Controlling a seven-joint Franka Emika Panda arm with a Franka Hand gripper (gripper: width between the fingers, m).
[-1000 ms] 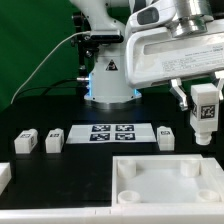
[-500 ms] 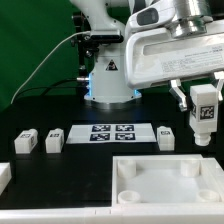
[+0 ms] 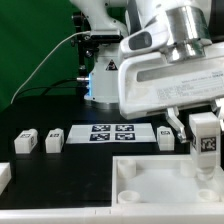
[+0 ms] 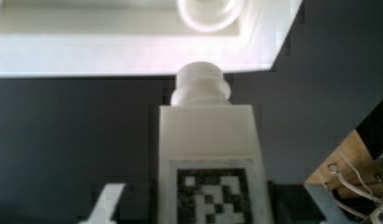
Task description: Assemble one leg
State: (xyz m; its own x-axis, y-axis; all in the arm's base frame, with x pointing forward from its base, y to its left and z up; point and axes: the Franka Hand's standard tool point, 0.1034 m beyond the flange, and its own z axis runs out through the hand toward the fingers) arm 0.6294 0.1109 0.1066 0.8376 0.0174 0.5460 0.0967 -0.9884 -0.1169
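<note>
Between the fingers of the gripper the leg is clamped upright, its tag facing the exterior camera, lifted off the table. Below the fingertips sits the panel, its far edge just under the leg; I cannot tell whether they touch. Seen from the wrist, the leg's peg points past the fingers at the panel's rim, with a socket beyond. Well away from the fingers, toward the exterior view's left, lie the marker board and three other legs.
</note>
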